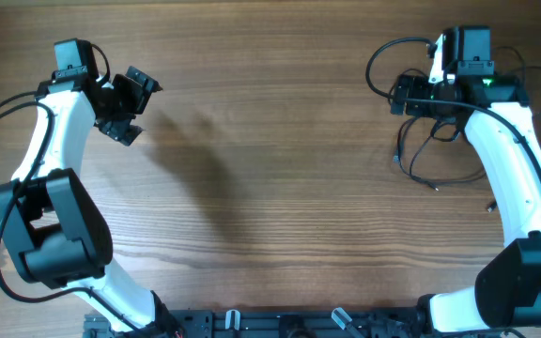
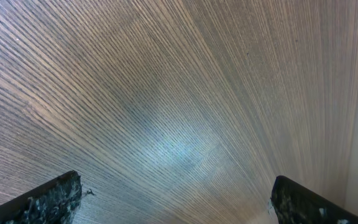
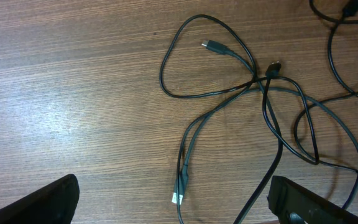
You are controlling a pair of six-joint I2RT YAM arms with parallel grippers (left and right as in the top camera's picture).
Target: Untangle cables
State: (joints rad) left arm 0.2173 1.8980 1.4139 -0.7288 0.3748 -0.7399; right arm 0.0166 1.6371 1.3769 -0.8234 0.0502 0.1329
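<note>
Your right gripper hangs wide and empty over the cables knotted at upper right — likely lining up a strand — the left gripper, equally unclenched, parked aside.

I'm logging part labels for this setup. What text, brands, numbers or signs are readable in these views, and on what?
No readable text in any view.
cables: plain black, no print visible; their plugs are too small to show any marking.
table: bare wood grain, no label.
left arm and right arm: no lettering visible; the only mark is a green light on the right arm, which is not a sign.
</note>
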